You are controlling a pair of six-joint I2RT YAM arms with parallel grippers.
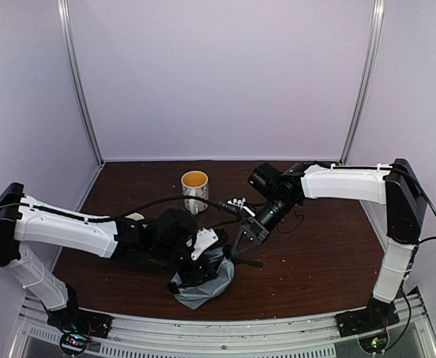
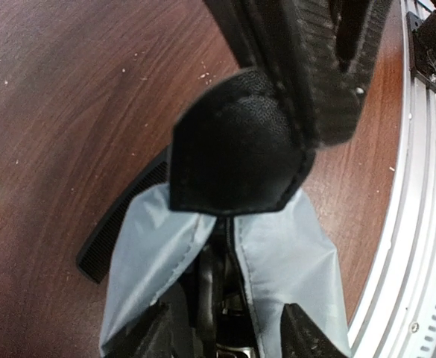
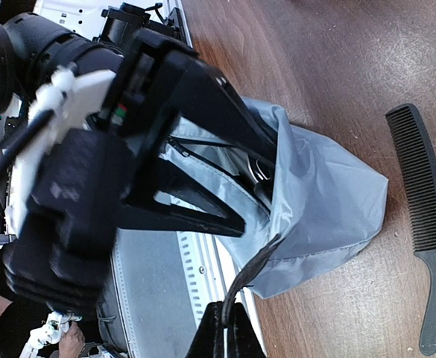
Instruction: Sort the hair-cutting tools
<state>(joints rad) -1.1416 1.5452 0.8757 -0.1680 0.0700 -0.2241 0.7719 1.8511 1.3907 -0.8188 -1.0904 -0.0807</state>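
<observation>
Comb point(image 3: 423, 216) lies flat on the wood just beside the grey pouch point(image 3: 329, 194), near the middle of the table's near edge, on the side toward the right edge. Fingers spread wide, the left gripper point(image 3: 258, 190) moves at the pouch mouth, while the right gripper point(image 3: 223, 332) is pinched tight on its black pull tab point(image 3: 247, 272).

We cannot tell what lies inside the grey pouch point(image 3: 329, 194). In the left wrist view it covers part of the comb point(image 2: 117, 230), and the lower edge crops the left pincer point(image 2: 225, 330).
</observation>
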